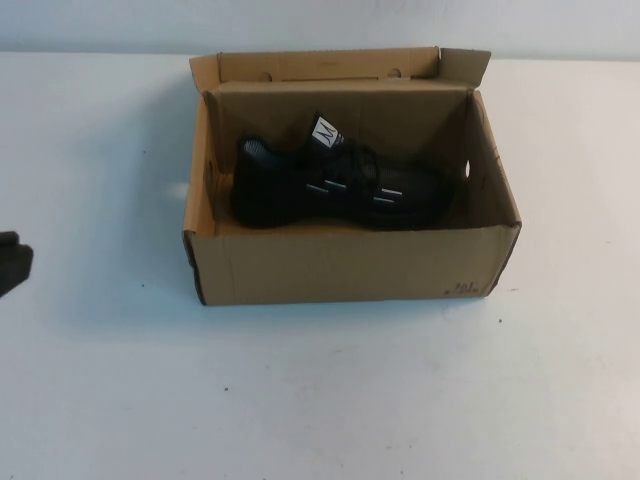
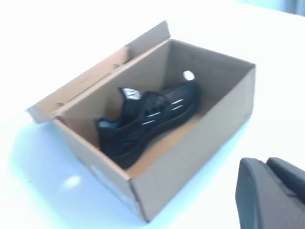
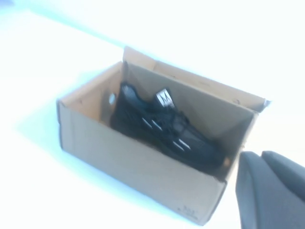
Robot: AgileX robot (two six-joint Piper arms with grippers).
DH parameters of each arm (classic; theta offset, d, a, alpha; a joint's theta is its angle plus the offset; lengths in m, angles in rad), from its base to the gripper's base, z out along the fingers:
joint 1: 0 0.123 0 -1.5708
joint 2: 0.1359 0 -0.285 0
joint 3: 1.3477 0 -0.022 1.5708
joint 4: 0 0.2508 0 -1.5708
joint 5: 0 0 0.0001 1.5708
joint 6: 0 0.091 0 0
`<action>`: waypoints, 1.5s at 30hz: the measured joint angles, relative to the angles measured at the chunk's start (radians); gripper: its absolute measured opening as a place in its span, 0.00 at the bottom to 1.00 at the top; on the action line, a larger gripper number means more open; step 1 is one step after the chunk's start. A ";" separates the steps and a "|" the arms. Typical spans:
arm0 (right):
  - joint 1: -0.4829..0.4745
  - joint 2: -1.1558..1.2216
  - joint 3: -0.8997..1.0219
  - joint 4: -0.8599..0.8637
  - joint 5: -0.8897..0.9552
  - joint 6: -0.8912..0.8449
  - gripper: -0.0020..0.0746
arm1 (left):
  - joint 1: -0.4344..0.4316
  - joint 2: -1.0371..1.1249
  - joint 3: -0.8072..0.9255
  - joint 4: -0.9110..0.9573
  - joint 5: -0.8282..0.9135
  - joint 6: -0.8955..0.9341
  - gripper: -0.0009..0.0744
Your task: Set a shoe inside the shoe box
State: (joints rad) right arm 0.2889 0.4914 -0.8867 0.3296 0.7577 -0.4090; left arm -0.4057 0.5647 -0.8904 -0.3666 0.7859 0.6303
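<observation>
The black sneaker (image 1: 330,185) lies on its sole inside the open brown shoe box (image 1: 350,268), toe toward the right, its white tongue label up. It also shows inside the box in the left wrist view (image 2: 147,121) and the right wrist view (image 3: 164,126). The box's flap lid (image 1: 330,65) stands open at the back. My left gripper (image 1: 10,262) hovers high at the table's left edge, well clear of the box, fingers together and empty (image 2: 264,163). My right gripper (image 3: 259,156) is outside the high view; it hovers off the box's right end, fingers together and empty.
The box (image 2: 190,157) stands on a plain white table (image 1: 320,400). Bare table surface surrounds it on the left, right and front. A pale wall runs along the table's far edge.
</observation>
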 joint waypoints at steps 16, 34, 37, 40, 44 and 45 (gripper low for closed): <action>0.000 -0.308 0.323 -0.003 -0.178 -0.041 0.01 | 0.000 0.010 0.000 0.030 0.034 -0.140 0.01; 0.000 -0.308 0.333 0.001 -0.141 -0.041 0.01 | 0.000 0.010 0.000 0.044 0.051 -0.168 0.01; 0.000 -0.308 0.333 0.001 -0.139 -0.041 0.01 | 0.000 0.010 0.000 0.044 0.051 -0.168 0.01; 0.000 -0.308 0.333 0.001 -0.137 -0.041 0.01 | 0.000 0.010 0.000 0.044 0.048 -0.170 0.01; 0.000 -0.308 0.333 0.001 -0.133 -0.041 0.01 | 0.000 -0.012 0.047 0.051 -0.075 -0.170 0.01; 0.000 -0.308 0.333 0.001 -0.133 -0.041 0.01 | 0.000 -0.029 0.069 0.057 -0.121 -0.170 0.01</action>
State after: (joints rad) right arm 0.2889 0.1838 -0.5535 0.3308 0.6249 -0.4499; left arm -0.4057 0.5361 -0.8218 -0.3096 0.6651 0.4601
